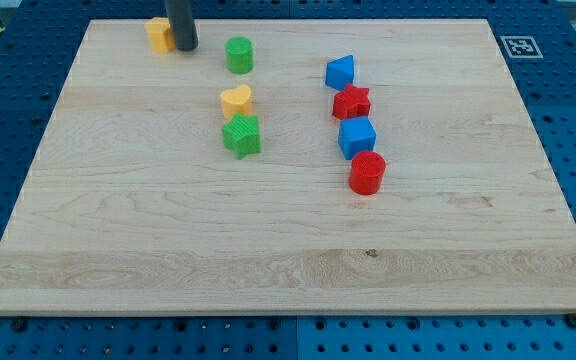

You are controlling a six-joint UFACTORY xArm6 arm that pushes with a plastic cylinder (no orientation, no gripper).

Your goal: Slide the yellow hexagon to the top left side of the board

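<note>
The yellow hexagon (159,34) lies near the top left corner of the wooden board (118,230). My tip (185,47) stands right against the hexagon's right side and partly hides that edge. The dark rod rises from the tip out of the view's top.
A green cylinder (239,55) sits right of my tip. Below it lie a yellow heart (236,101) and a green star (241,136), touching. Further right a column runs down: blue block (340,72), red star (351,102), blue cube (357,137), red cylinder (367,173).
</note>
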